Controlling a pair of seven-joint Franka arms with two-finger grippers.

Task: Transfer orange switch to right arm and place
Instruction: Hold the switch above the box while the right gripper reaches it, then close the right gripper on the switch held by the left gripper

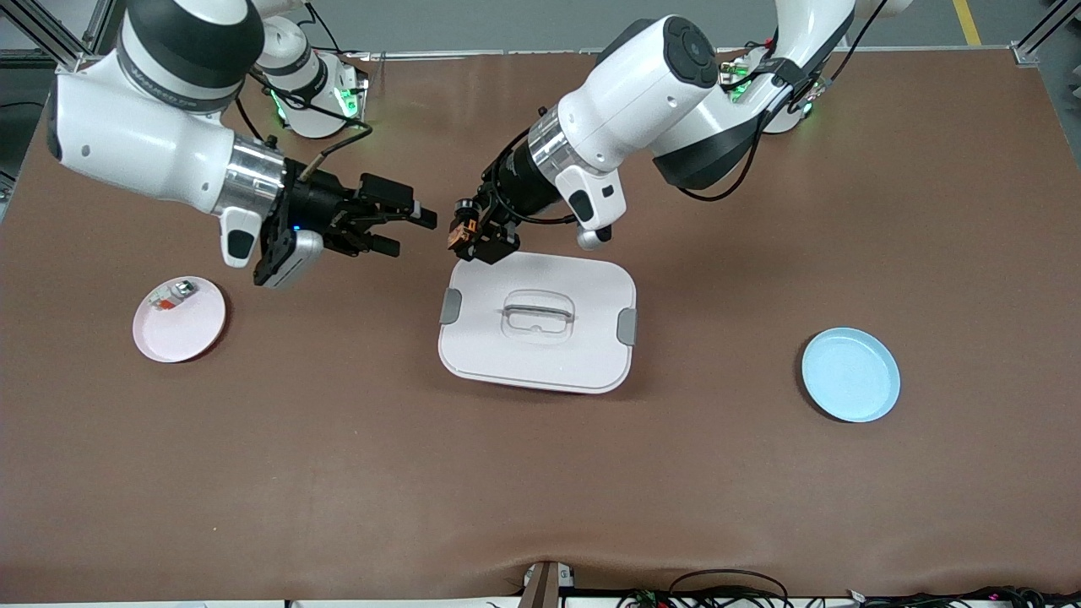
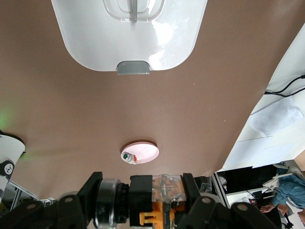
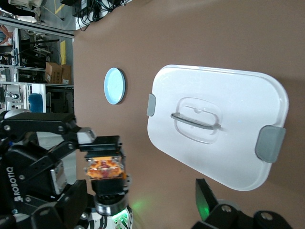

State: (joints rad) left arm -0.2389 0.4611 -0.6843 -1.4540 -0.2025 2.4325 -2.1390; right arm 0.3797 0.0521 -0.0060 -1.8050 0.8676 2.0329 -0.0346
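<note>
The orange switch [image 1: 460, 233], a small black block with an orange middle, is gripped in my left gripper [image 1: 471, 235], up in the air over the table by the edge of the white lidded box [image 1: 591, 355] that faces the robots. In the left wrist view the switch [image 2: 157, 195] sits clamped between the black fingers [image 2: 206, 210]. My right gripper [image 1: 410, 232] is open and empty, level with the switch and a short gap from it, pointing at it. In the right wrist view the switch [image 3: 106, 169] hangs just ahead of my open right gripper [image 3: 141, 205].
A pink plate [image 1: 190, 333] with a small white-grey part [image 1: 173, 295] lies toward the right arm's end. A light blue plate [image 1: 850, 375] lies toward the left arm's end. The white box with grey clips stands mid-table, under both hands.
</note>
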